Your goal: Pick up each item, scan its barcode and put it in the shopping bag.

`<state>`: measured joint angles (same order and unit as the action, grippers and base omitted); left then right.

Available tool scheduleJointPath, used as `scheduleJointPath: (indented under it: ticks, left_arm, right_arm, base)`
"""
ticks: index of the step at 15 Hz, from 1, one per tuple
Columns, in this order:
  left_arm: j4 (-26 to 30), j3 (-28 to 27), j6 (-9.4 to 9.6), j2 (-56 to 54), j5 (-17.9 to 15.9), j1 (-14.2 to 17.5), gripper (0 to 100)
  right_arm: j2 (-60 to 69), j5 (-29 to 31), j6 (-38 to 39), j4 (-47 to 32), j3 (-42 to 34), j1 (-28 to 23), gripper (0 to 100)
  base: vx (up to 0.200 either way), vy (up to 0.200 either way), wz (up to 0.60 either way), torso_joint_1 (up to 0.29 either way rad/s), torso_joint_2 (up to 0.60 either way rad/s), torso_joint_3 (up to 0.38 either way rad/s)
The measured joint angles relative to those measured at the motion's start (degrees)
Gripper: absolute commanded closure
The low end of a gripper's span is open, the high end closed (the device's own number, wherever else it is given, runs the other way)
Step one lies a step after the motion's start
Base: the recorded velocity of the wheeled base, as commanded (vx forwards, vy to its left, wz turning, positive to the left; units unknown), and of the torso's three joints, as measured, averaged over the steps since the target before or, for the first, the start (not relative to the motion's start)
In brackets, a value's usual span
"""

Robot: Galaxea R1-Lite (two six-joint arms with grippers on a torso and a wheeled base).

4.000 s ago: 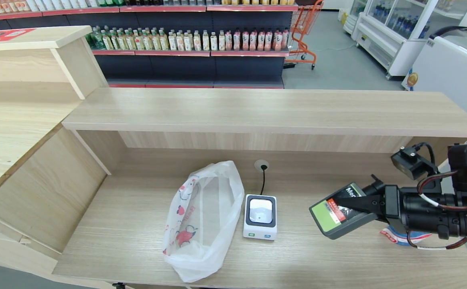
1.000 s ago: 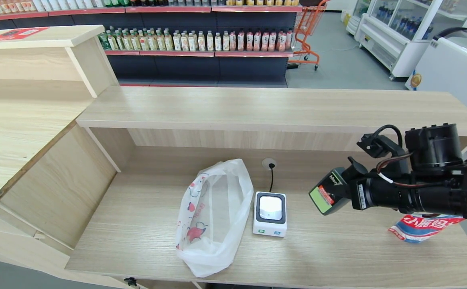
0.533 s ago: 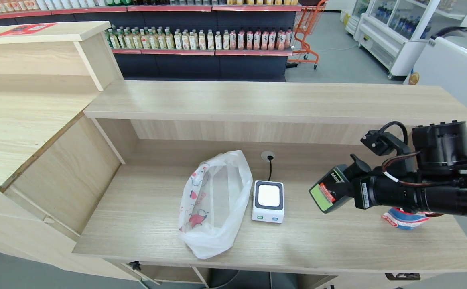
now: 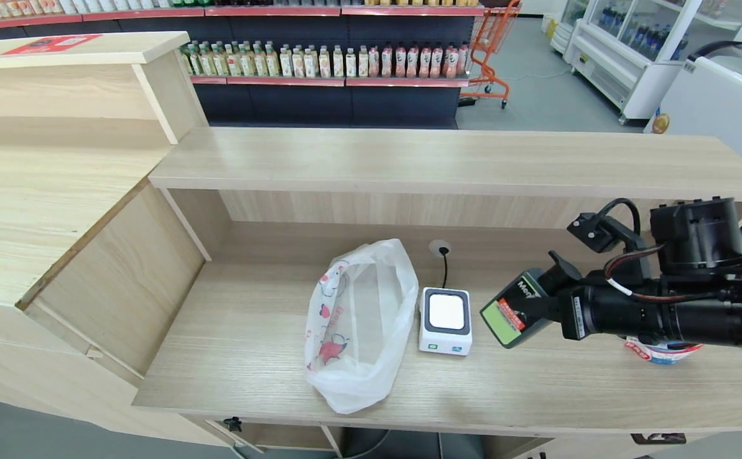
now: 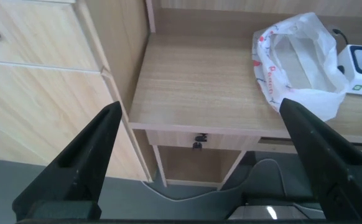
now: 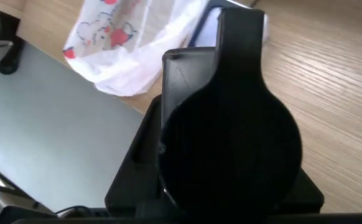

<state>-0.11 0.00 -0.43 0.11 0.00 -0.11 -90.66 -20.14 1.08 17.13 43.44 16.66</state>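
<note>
My right gripper (image 4: 540, 305) is shut on a dark box (image 4: 511, 313) with a green and red label, held in the air just right of the white barcode scanner (image 4: 445, 320). The labelled end faces toward the scanner side. In the right wrist view the box (image 6: 231, 124) hides most of the counter, with the bag (image 6: 131, 43) beyond it. The white shopping bag (image 4: 358, 325) with red prints lies open on the counter, touching the scanner's left side. My left gripper (image 5: 199, 149) is open, high off the counter's front left corner, with the bag (image 5: 296, 62) ahead of it.
A blue, red and white packet (image 4: 661, 350) lies on the counter under my right arm. A raised wooden ledge (image 4: 460, 159) runs along the back, and a side wall (image 4: 122, 287) closes the left. The scanner's cable (image 4: 442, 261) runs to a hole behind it.
The head camera has shifted, so the whole scene sits differently. Relative to the scanner, my right gripper has carried the box left, closer to it.
</note>
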Motion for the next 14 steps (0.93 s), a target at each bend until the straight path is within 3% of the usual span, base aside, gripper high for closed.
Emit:
scheduleJointPath:
  ticks: [2,8,14]
  left_arm:
    - [0.0,0.0,0.05,0.0,0.0,0.0,0]
    - [0.0,0.0,0.29,0.0,0.0,0.1,0]
    - [0.0,0.0,0.27,0.0,0.0,0.0,0]
  right_arm:
    - [-0.2,-0.2,0.0,-0.2,0.0,0.0,100]
    - [-5.1,0.5,-3.4,1.9,0.8,1.2,100]
    - [-19.8,3.1,-9.5,20.0,4.0,6.2,100]
  base:
    - [0.000,0.200,0.00,-0.007,0.00,0.005]
    - [0.000,0.000,0.00,0.000,0.00,0.000]
    - [0.000,0.000,0.00,0.000,0.00,0.000]
